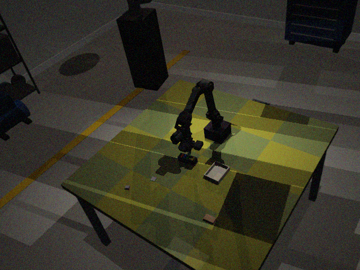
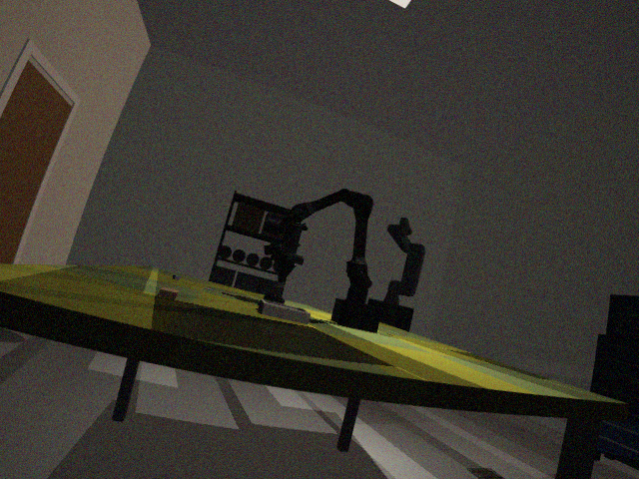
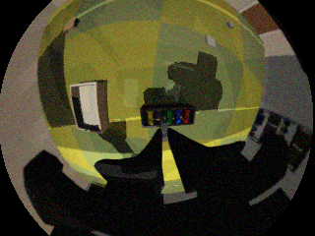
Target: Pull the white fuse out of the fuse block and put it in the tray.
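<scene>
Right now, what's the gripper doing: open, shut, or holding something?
Gripper: shut on the white fuse, just above the fuse block.

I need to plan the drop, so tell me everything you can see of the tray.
The tray is a small, shallow rectangular box with a pale floor and low, darker walls, open on top. It lies flat on the table, turned at an angle to the table's edges, beside the fuse block and apart from it. Nothing shows inside it and nothing touches it but the table. The wrist view shows it off to one side of the gripper.
</scene>
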Robot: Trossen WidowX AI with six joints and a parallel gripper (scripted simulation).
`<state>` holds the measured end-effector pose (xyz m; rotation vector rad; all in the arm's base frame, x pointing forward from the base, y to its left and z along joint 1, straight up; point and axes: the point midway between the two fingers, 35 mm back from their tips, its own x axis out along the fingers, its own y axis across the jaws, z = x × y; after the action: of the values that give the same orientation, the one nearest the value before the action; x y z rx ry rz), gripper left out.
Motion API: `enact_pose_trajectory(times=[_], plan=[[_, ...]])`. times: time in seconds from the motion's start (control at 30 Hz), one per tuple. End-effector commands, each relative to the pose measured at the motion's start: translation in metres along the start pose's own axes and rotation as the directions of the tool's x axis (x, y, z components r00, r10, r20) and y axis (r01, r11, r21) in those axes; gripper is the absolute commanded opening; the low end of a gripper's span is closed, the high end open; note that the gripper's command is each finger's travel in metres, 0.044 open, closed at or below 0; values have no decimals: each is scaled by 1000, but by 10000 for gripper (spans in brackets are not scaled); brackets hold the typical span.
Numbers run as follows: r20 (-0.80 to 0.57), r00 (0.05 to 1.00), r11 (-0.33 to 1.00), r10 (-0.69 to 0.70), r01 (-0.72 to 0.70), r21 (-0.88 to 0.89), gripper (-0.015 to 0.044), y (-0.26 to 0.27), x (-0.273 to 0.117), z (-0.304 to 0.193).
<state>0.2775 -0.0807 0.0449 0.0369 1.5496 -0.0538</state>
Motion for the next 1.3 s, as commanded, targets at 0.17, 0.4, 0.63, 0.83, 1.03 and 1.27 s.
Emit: enact_pose_trajectory(times=[0.17, 0.4, 0.63, 0.83, 1.03, 1.27], plan=[[0, 1000, 1000, -1, 1, 4, 0, 16, -5, 8], [1, 1000, 1000, 2, -2, 4, 0, 51, -6, 22], [2, 1000, 1000, 6, -6, 4, 0, 88, -6, 32], [2, 1000, 1000, 9, -9, 4, 0, 122, -7, 36], [2, 1000, 1000, 12, -12, 4, 0, 157, -7, 36], [2, 1000, 1000, 15, -15, 4, 0, 194, -7, 32]])
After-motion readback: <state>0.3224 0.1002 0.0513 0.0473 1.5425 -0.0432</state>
